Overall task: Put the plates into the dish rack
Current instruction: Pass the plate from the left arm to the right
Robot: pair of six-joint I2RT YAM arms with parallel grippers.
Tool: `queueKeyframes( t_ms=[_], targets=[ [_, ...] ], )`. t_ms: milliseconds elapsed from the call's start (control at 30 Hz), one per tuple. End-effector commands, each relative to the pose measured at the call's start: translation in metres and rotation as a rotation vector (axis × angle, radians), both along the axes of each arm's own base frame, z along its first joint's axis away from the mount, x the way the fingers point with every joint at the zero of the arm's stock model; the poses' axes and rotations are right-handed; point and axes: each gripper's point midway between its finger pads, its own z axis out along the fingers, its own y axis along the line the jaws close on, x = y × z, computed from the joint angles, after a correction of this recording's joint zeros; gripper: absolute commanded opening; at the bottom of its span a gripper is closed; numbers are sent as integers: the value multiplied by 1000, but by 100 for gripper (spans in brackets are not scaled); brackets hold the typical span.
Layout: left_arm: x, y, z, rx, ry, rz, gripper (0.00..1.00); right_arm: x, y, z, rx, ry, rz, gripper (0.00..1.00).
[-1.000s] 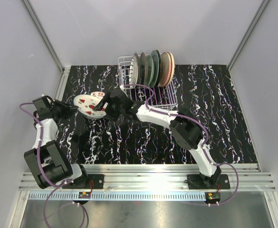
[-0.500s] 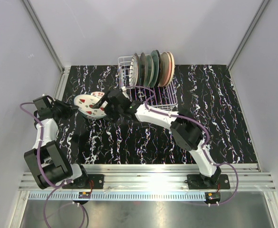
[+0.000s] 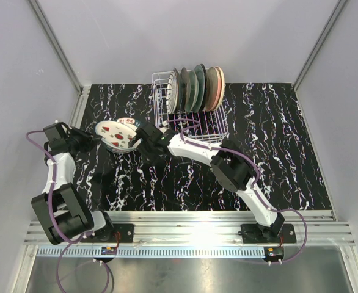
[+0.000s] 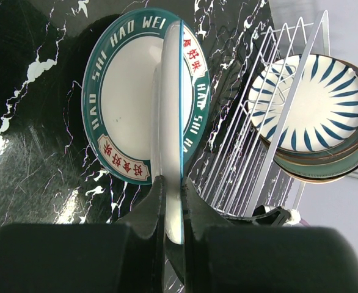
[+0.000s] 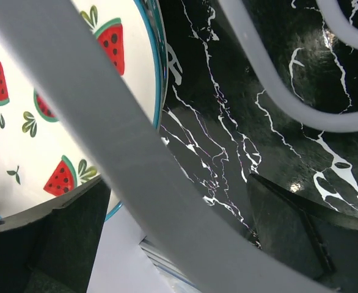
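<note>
Top external view showed the left gripper [image 3: 95,138] pinching the watermelon plate [image 3: 116,135] by its rim, the right gripper [image 3: 141,140] gaping just beside it, nearer the dish rack [image 3: 160,91] behind on the right.

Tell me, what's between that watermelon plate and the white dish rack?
The right claw, standing open. The top view shows it in the gap between the watermelon plate and the dish rack, close to the plate's rim.

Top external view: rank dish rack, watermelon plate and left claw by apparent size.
1. dish rack: clearly the largest.
2. watermelon plate: seen at a tilt, so it looks smaller than its full face.
3. left claw: smallest, shut on the plate's rim.
</note>
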Motion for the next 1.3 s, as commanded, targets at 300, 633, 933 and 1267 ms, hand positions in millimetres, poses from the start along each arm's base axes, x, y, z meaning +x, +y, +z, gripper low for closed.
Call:
queueKeyframes(
  t_ms=[300,633,933,1267],
  targets=[
    [10,-9,50,40,-159,-56,0,24,7,24,39,-77,-71,100],
    [-5,-21,54,41,-186,-68,0,24,16,20,48,-147,25,91],
    [-21,-31,51,-4,-170,-62,0,22,25,20,97,-175,85,83],
    [-38,-38,44,-172,-182,-33,0,20,13,43,132,-224,61,71]
  ],
)
